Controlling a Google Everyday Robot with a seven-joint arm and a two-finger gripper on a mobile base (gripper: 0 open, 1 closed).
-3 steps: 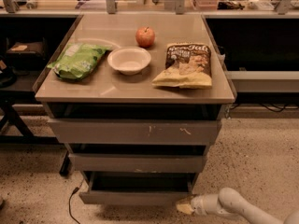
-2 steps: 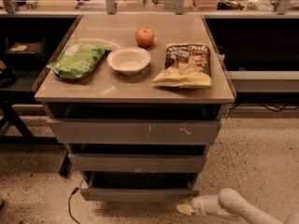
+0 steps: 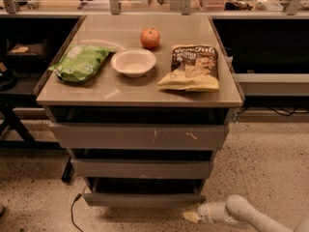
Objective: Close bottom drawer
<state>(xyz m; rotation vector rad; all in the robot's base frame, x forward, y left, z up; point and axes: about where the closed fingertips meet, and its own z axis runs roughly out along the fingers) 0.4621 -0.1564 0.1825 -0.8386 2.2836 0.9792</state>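
Speckled floor [image 3: 270, 168], gripper [image 3: 191, 216] beside bottom drawer [image 3: 145, 199], ajar

Very little is changing. The gripper [image 3: 190, 216], low down just off the front right corner of the bottom drawer [image 3: 145, 199], is staying in place as its fingers open, and the arm [image 3: 241, 209] behind it is holding still. The drawer's front edge is sitting marginally further in than a second ago, with the dark opening behind it narrowing a little.
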